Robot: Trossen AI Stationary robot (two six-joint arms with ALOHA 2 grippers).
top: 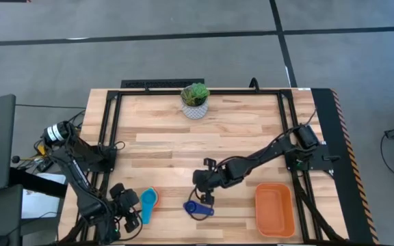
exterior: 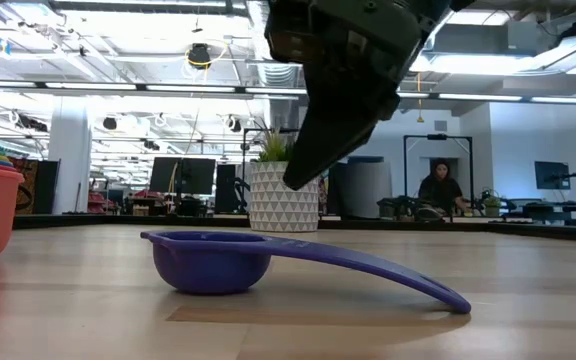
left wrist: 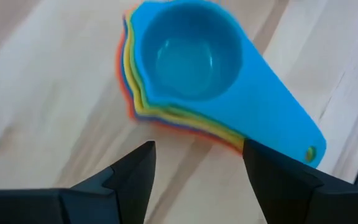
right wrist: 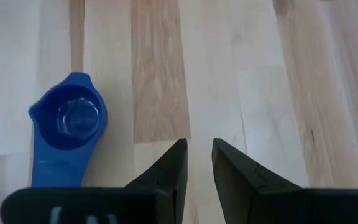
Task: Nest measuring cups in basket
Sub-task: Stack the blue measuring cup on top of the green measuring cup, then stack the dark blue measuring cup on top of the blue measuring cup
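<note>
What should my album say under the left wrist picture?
Left hand, open, hovers by the nested measuring cups, light blue on top.

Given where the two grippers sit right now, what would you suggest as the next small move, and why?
Probably the right gripper should open its jaws and drop onto the dark blue cup. That cup lies alone on the table, apart from the nested stack beside the left gripper, and the basket holds no cups. The right jaws hover just above it, nearly closed.
</note>
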